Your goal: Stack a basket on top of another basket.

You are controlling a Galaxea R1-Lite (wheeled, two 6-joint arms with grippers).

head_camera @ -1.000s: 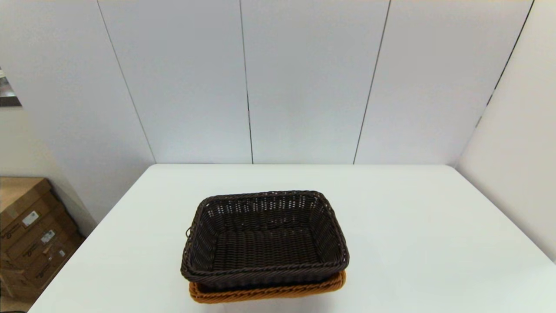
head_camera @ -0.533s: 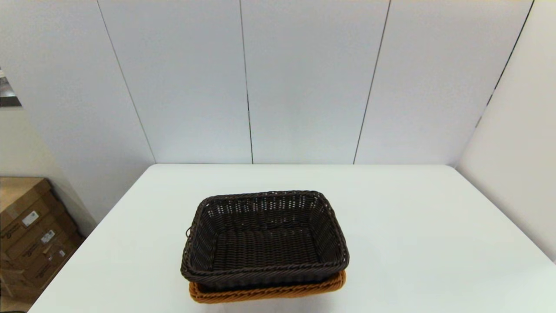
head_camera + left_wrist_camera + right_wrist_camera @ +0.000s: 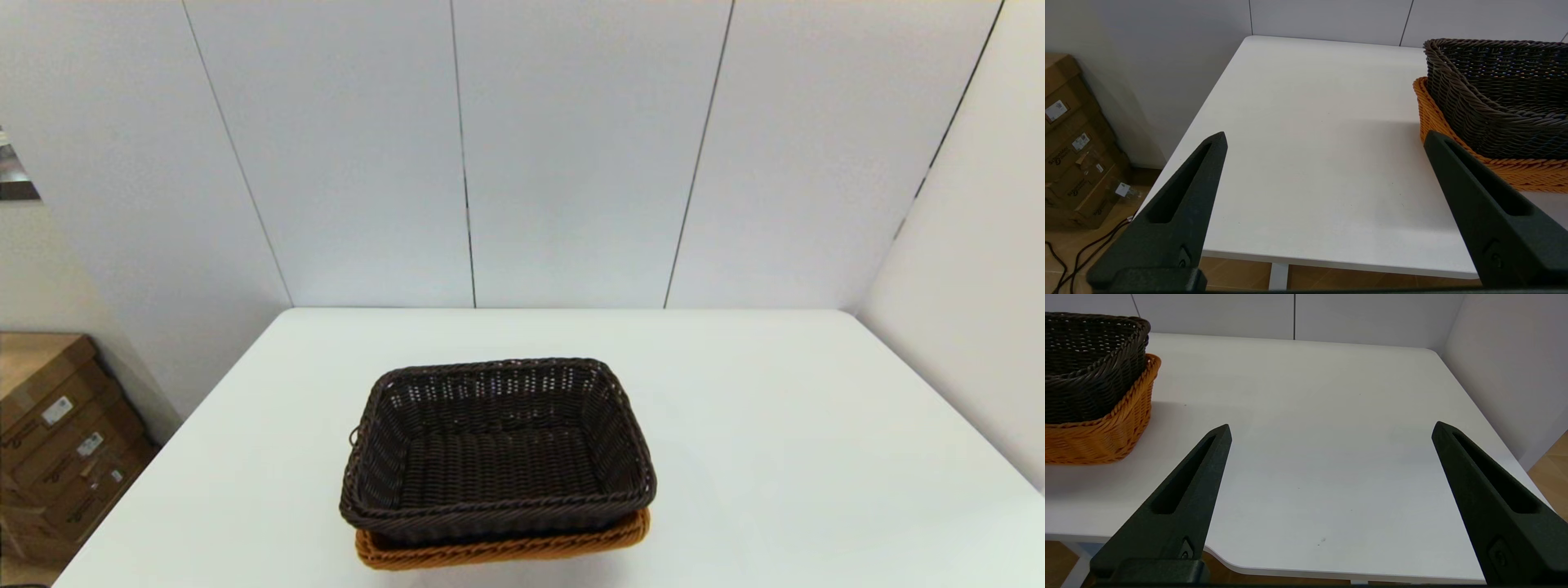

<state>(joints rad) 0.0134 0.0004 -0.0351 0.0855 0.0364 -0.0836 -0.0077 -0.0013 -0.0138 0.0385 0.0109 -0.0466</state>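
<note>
the dark brown basket point(image 3: 498, 445) sits nested inside the orange basket point(image 3: 502, 549), near the table's front edge at about 6 o'clock from the table centre. only the orange rim shows below it, with the dark rim riding slightly higher. nothing has shifted over the last second: both baskets lie just as before, so the stack looks settled and the task reads as done. the white table point(image 3: 775, 425) bears nothing else. the left gripper point(image 3: 1325, 139) hangs off the near table edge at about 8 o'clock of the stack, fingers spread wide, holding nothing. the right gripper point(image 3: 1331, 428) mirrors it at about 4 o'clock, also wide apart and empty. cardboard boxes point(image 3: 57, 441) stand on the floor at 9 o'clock.
</note>
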